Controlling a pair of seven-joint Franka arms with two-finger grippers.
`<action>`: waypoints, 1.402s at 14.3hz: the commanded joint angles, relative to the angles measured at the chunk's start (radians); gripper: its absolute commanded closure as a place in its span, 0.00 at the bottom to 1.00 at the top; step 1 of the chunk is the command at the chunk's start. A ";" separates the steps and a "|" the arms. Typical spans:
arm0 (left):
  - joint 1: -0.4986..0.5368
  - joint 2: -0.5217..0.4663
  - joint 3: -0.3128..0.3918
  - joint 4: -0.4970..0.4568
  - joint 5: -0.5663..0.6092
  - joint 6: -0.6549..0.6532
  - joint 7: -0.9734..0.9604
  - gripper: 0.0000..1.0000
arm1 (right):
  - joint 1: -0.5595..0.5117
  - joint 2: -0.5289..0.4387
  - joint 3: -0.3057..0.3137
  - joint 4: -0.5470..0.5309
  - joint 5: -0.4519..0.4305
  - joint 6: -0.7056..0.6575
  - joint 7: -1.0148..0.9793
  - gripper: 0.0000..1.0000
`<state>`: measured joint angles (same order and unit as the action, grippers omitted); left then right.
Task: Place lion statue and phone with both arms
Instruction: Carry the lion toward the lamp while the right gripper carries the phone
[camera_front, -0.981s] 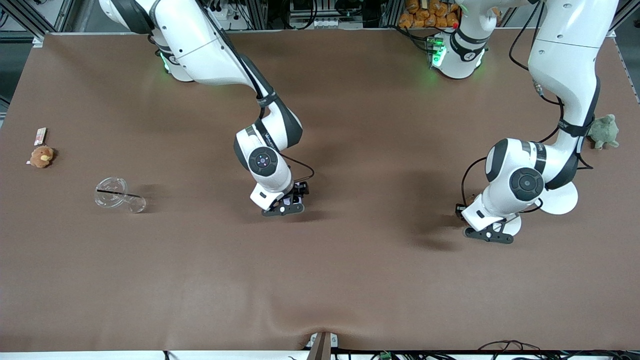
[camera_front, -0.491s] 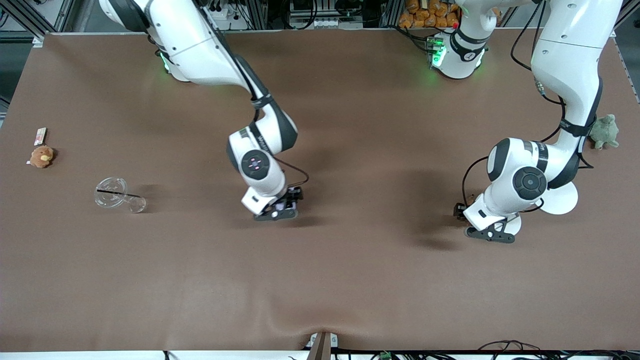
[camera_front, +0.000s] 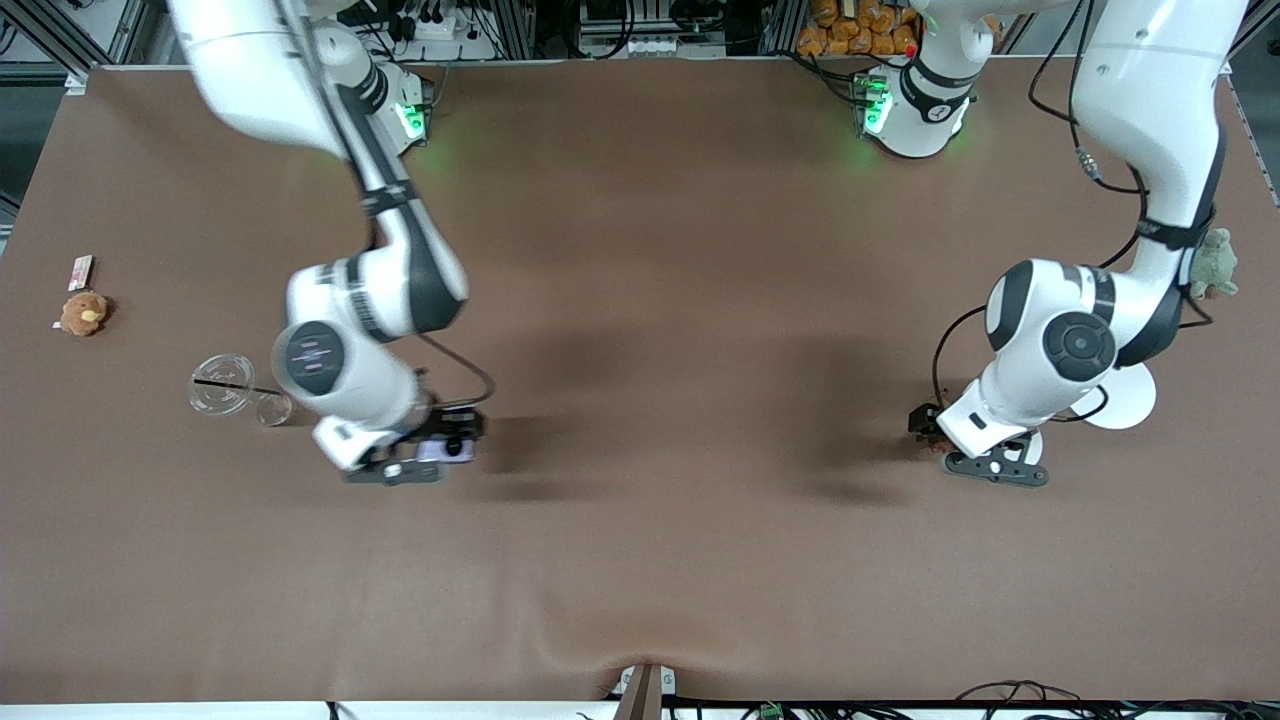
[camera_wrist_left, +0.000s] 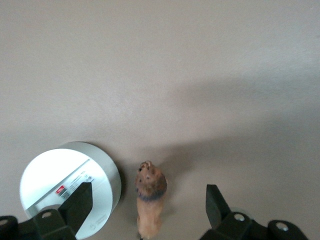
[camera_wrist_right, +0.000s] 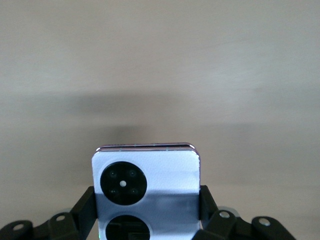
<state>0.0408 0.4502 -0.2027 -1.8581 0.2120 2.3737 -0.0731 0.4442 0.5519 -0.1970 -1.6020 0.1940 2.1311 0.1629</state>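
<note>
Though the left arm covers most of the white lamp (camera_front: 1118, 398) in the front view, the left gripper (camera_wrist_left: 150, 200) shows its fingers wide apart around the lion statue (camera_wrist_left: 150, 197) on the table (camera_front: 700, 560) — not touching it. The right gripper (camera_wrist_right: 146, 200) clamps the phone (camera_wrist_right: 147, 192) near the clear cup (camera_front: 228, 393), at its 4 o'clock.

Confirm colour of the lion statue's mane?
Dark brown on the orange-brown lion statue; left wrist view shows it best.

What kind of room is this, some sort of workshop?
Probably a robotics lab: two white arms over a brown-covered table, the right gripper holding a phone, metal framing and cables at the table's edge.
</note>
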 joint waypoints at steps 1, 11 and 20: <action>0.004 -0.090 -0.037 0.000 0.004 -0.083 -0.008 0.00 | -0.047 -0.006 0.019 -0.018 -0.001 0.015 -0.040 0.50; 0.001 -0.153 -0.185 0.295 -0.020 -0.513 -0.146 0.00 | 0.011 -0.069 0.028 -0.026 -0.001 -0.014 -0.097 0.54; -0.007 -0.148 -0.253 0.355 -0.114 -0.531 -0.227 0.00 | -0.088 -0.139 0.008 -0.029 -0.051 -0.099 -0.117 0.57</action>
<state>0.0361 0.2921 -0.4428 -1.5401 0.1241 1.8663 -0.2708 0.4208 0.3992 -0.1929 -1.6150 0.1708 2.0267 0.0658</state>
